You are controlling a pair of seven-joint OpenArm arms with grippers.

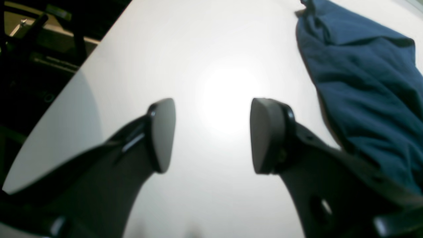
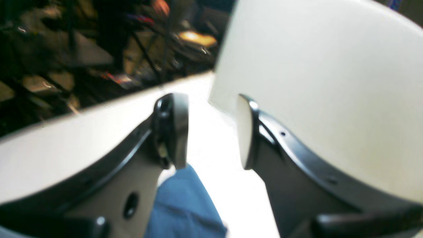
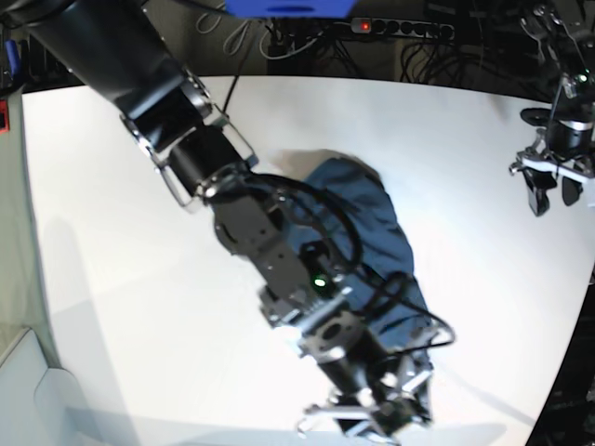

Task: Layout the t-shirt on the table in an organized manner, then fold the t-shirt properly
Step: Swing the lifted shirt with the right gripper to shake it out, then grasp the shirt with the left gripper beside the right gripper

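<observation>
t-shirt: bunched lengthwise mid-desk, not yet laid flat | right claw: jaws parted, nothing between, high over the hem at 6 o'clock, likely regrasping | left claw: spread wide, empty, parked at 2 o'clock clear of cloth

No legible text, label, brand, number or sign was found in any of the three views. No print could be made out on the t-shirt, and nothing was written on the table. Background clutter was too blurred for any lettering to be read.
</observation>
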